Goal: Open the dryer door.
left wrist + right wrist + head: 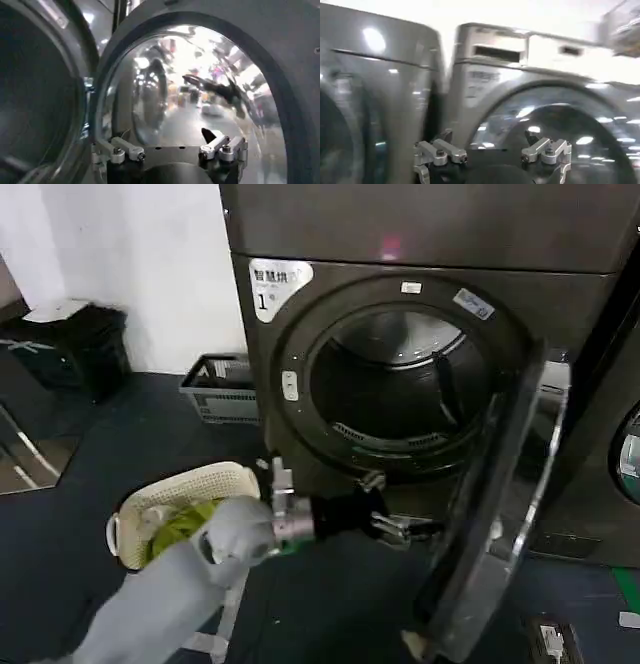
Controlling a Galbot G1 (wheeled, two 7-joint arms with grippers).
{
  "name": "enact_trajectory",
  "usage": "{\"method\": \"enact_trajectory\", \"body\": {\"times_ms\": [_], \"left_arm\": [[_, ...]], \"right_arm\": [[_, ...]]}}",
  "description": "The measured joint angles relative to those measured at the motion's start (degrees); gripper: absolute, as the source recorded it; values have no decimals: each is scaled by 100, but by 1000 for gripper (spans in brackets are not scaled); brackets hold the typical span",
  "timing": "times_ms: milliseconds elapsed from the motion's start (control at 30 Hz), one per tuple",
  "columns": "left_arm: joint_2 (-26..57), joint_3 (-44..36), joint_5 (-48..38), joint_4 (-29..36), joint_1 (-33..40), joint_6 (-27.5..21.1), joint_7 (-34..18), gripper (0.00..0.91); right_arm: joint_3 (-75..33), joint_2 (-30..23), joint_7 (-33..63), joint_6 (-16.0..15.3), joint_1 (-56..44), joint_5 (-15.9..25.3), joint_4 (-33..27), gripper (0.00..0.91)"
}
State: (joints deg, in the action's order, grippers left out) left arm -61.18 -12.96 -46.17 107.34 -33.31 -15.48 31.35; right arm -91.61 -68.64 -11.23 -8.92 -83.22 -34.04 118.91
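Observation:
The dark grey-brown dryer (300, 434) carries a white "1" sticker (265, 299). Its drum opening (400, 379) is uncovered. The dryer door (500, 514) stands swung out to the right, edge-on to me, its chrome rim (548, 454) facing away. My left gripper (405, 529) reaches in front of the machine, just below the opening and close to the door's grey inner side, fingers open and empty. In the left wrist view the left gripper (172, 145) faces the door's glass (200, 100) with the drum (35, 100) to one side. My right gripper (492, 147) is open and holds nothing.
A cream laundry basket (180, 509) with green cloth sits on the floor under my left arm. A grey crate (215, 389) and a black bin (85, 344) stand by the wall. A neighbouring machine (620, 454) is at the right; the right wrist view faces a round door (560, 130).

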Motion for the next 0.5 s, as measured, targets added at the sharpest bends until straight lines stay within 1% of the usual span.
{"method": "enact_trajectory", "body": {"times_ms": [67,167,233,300,400,500], "left_arm": [[-72,-169,-5,-59,91,11,-6,907],[-233,-422,18,-214,279,143,-41,907],[-346,-576,-12,-305,376,153,-128,907],[-492,-717,-5,-424,469,149,-206,907],[-755,-919,125,-613,614,73,-380,907],[-1055,-1094,120,-786,741,119,-470,907]], "right_arm": [[-190,29,189,-56,-43,119,-34,907],[-482,33,348,-67,-130,166,-106,907],[-669,34,350,-133,-187,252,-154,907],[-867,58,417,-274,-189,367,-214,907],[-1169,141,573,-520,-152,287,-294,907],[-1439,251,631,-659,-120,276,-366,907]]}}
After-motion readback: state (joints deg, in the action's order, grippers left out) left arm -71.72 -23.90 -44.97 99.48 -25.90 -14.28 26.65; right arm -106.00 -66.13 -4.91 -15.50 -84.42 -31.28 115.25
